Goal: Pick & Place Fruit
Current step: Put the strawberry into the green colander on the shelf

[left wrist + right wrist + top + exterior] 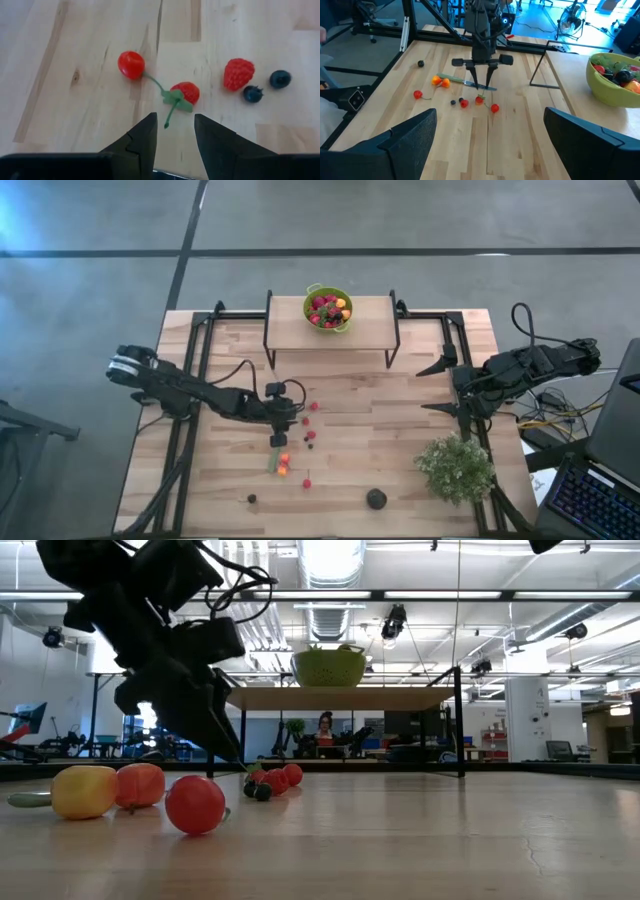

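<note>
The left gripper (174, 131), two dark fingers partly open with nothing between them, hangs low over the pale wooden table (400, 420), near its middle. Just ahead of the fingertips lies a small red strawberry with a green leafy cap (186, 93), its thin green stem trailing back toward the gap between the fingers. A round red cherry (131, 65) sits a little farther off to one side, joined by a stem that runs toward the strawberry. Beyond are a bumpy red raspberry (238, 74) and two dark blueberries (253, 94), near each other. The strawberry appears the likeliest next pick, lying almost in line with the open jaws. The right gripper (490, 135), fingers spread wide and empty, waits at the table's right side, well apart from this fruit. A lime-green bowl (328, 308) holding fruit stands on a raised shelf at the table's back
</note>
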You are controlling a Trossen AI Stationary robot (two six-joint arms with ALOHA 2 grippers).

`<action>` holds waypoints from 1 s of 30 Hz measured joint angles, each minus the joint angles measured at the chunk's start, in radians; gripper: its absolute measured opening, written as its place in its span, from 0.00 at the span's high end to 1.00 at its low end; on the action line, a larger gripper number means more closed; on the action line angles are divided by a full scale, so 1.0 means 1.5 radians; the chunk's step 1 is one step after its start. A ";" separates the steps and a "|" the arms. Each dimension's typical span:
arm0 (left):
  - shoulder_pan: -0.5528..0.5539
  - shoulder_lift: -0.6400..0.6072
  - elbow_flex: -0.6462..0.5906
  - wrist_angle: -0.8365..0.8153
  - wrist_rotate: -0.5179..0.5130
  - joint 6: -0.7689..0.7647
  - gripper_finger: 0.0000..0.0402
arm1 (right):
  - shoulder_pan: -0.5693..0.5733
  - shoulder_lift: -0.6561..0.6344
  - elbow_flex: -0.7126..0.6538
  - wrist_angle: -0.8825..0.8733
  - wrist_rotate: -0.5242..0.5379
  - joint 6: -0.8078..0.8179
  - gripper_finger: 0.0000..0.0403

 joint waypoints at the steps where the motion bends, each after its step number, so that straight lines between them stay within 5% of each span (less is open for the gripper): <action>1: 0.000 0.003 0.000 0.000 -0.001 0.000 0.66 | 0.000 0.000 0.000 0.000 0.000 0.000 0.10; 13: 0.004 0.005 0.000 0.000 -0.030 0.012 0.68 | 0.000 -0.001 0.000 0.000 0.000 0.000 0.10; 30: 0.010 0.005 0.000 0.006 -0.006 0.003 0.98 | 0.000 0.000 0.000 0.000 0.000 0.000 0.10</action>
